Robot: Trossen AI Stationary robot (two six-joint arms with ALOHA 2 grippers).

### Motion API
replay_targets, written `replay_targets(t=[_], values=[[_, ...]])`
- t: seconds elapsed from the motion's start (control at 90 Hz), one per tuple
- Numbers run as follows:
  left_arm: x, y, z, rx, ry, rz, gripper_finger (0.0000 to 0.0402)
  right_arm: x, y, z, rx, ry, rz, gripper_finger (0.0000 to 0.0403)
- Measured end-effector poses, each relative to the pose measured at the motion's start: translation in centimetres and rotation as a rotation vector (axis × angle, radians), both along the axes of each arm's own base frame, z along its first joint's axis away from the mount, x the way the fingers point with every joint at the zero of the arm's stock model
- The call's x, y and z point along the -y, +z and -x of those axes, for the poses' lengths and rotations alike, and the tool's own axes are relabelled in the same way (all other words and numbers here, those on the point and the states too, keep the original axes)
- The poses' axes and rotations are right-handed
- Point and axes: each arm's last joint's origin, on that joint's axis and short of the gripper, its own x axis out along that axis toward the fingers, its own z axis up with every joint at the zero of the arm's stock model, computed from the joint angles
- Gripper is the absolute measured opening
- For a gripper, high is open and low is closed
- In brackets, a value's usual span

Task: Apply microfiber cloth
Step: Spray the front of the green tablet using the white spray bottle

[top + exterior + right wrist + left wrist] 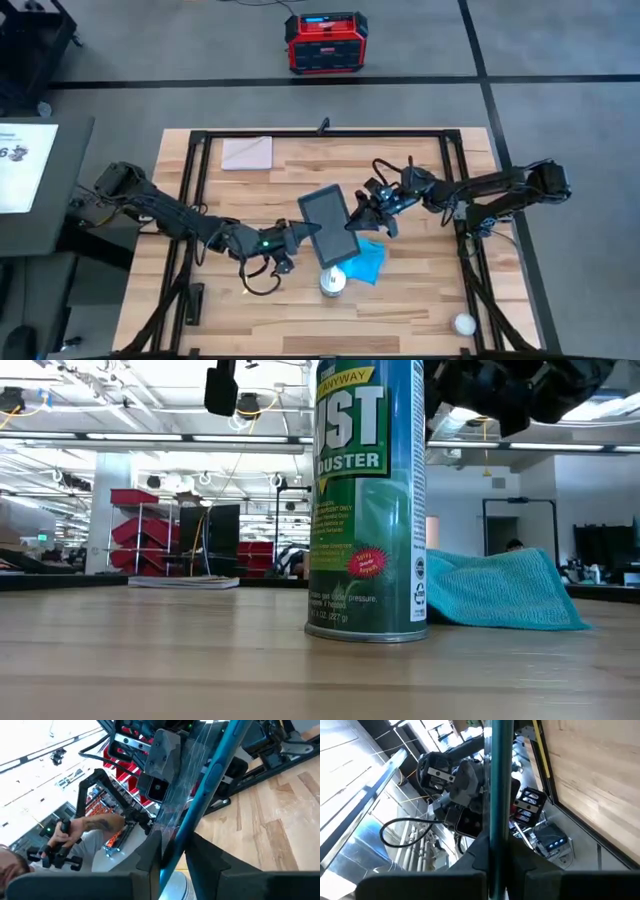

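Observation:
A dark teal tablet (330, 222) hangs above the middle of the table, held between my two grippers. My left gripper (311, 231) is shut on its left side and my right gripper (358, 211) on its right side. Each wrist view shows the tablet edge-on between that arm's fingers (499, 795) (212, 790). The microfiber cloth (366, 260), bright sky-blue and crumpled, lies on the table under the tablet's near right corner; in the low view the cloth (500, 592) sits just behind the duster can. My left gripper pinches the tablet's left edge (496, 837) between its two fingers, one on each face. The fingers come nearly level from the table's left. The tablet is lifted clear of the table. My right gripper pinches the tablet's right edge (181, 837) between its two fingers, one on each face. It reaches in from the table's right. The tablet hangs clear of the cloth and the table.
A green duster can (332, 280) stands upright just near of the tablet, beside the cloth. A pale beige sheet (247, 152) lies at the far left and a white ball (463, 323) at the near right. A person's hand (95, 826) shows beyond the table.

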Motion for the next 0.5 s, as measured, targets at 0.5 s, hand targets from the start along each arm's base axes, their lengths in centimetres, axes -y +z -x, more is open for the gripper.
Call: replay_targets(t=[0.5], values=[[0.0, -0.1, 0.1, -0.019, 0.014, -0.030, 0.0002, 0.4, 0.1, -1.2, 0.014, 0.005, 0.049, 0.0019]])
